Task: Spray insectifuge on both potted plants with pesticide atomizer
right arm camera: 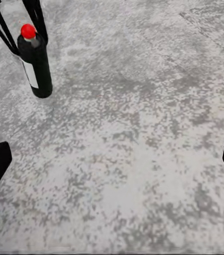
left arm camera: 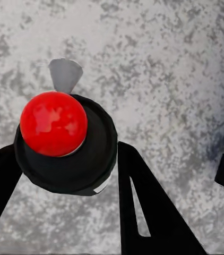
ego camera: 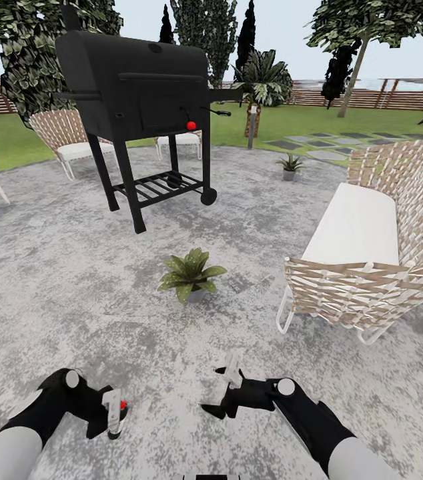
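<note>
One pesticide atomizer (ego camera: 115,415), lower left of the head view: slim, rigid, likely light and smooth-sided, upright between the left gripper (ego camera: 113,419) fingers. Best held mid-body, below the red top (left arm camera: 53,123); the left gripper appears clamped on it. Right gripper (ego camera: 221,393) spread, holding nothing.

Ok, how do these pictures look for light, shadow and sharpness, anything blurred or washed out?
Head view: even, flat daylight, soft dark patch under the broad-leaved green potted plant, black grill crisp, no glare. Left wrist view: the slim dark bottle with the red top looms huge and soft-edged. Right wrist view: mottled grey paving slightly blurry, bottle casting no clear shadow.
</note>
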Motion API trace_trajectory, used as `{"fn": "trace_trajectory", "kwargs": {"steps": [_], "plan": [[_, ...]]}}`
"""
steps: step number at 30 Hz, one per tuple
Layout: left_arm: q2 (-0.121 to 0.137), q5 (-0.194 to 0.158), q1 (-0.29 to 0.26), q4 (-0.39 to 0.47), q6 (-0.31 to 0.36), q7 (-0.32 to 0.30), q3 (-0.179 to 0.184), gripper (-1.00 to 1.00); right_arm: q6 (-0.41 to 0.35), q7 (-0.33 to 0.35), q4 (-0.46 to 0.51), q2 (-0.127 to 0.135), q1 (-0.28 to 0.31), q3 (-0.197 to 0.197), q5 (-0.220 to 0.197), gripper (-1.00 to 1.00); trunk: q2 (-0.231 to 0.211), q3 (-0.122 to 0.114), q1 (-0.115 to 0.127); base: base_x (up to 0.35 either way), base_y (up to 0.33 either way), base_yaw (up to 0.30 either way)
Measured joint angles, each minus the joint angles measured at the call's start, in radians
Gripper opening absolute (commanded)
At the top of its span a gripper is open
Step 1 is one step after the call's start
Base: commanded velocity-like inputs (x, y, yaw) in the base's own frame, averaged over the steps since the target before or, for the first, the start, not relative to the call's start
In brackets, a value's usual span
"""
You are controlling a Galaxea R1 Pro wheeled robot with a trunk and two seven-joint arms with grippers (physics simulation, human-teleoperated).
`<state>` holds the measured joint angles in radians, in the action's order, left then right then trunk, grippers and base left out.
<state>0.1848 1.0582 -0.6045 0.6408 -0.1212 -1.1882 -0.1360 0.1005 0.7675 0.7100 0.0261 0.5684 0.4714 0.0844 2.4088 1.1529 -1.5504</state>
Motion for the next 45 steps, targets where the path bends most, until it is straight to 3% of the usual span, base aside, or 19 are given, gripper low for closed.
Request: {"fn": "trace_trajectory", "kwargs": {"steps": [2,3,4,6,9,11,13,15,17,19,21,34,45], "plan": [[0.010,-0.010,0.005,-0.001,0.004,0.036,-0.051,-1.00,0.001,-0.022,-0.031,0.014,0.000,-0.001,0.000,1.00,0.000,0.000,0.000,0.000,0.000,0.000],[0.009,-0.019,0.007,-0.001,0.007,0.082,-0.121,-1.00,0.003,-0.059,-0.065,0.023,0.000,-0.001,-0.001,1.00,0.000,0.000,0.000,0.000,0.000,0.000],[0.005,-0.026,0.009,-0.005,0.009,0.136,-0.206,-1.00,0.004,-0.108,-0.110,0.033,0.000,-0.001,-0.003,1.00,0.000,0.000,0.000,0.000,0.000,0.000],[-0.002,-0.030,0.010,-0.030,0.022,0.217,-0.344,-1.00,0.007,-0.198,-0.206,0.046,-0.001,0.000,-0.005,1.00,0.000,0.000,0.000,0.000,0.000,0.000],[-0.008,-0.037,0.012,-0.114,0.027,0.418,-0.648,-1.00,0.015,-0.433,-0.428,0.048,-0.001,-0.006,-0.013,1.00,0.000,0.000,0.000,0.000,0.000,0.000],[-0.009,-0.055,0.025,-0.199,-0.028,0.564,-0.837,-1.00,0.060,-0.619,-0.531,0.045,-0.004,-0.055,-0.066,1.00,0.000,0.000,0.000,0.000,0.000,0.000],[-0.011,-0.066,0.061,-0.239,-0.115,0.675,-0.929,-1.00,0.144,-0.722,-0.595,0.046,-0.006,-0.086,-0.135,1.00,0.000,0.000,0.000,0.000,0.000,0.000],[-0.023,-0.079,0.102,-0.253,-0.171,0.770,-0.969,-1.00,0.245,-0.774,-0.649,0.050,-0.015,-0.102,-0.187,1.00,0.000,0.000,0.000,0.000,0.000,0.000],[-0.044,-0.111,0.146,-0.257,-0.198,0.876,-0.985,-1.00,0.361,-0.811,-0.671,0.052,-0.047,-0.105,-0.218,1.00,0.000,0.000,0.000,0.000,0.000,0.000],[-0.053,-0.141,0.188,-0.259,-0.209,0.947,-0.989,-1.00,0.452,-0.838,-0.678,0.050,-0.079,-0.106,-0.231,1.00,0.000,0.000,0.000,0.000,0.000,0.000],[-0.057,-0.154,0.208,-0.261,-0.213,0.973,-0.989,-1.00,0.492,-0.849,-0.680,0.047,-0.092,-0.106,-0.236,1.00,0.000,0.000,0.000,0.000,0.000,0.000],[-0.057,-0.159,0.218,-0.326,-0.216,0.985,-0.989,-1.00,0.508,-0.852,-0.684,0.045,-0.104,-0.105,-0.230,1.00,0.000,0.000,0.000,0.000,0.000,0.000],[-0.056,-0.161,0.218,-0.326,-0.216,0.985,-0.991,-1.00,0.506,-0.849,-0.684,0.041,-0.162,-0.105,-0.231,1.00,0.000,0.000,0.000,0.000,0.000,0.000]]}}
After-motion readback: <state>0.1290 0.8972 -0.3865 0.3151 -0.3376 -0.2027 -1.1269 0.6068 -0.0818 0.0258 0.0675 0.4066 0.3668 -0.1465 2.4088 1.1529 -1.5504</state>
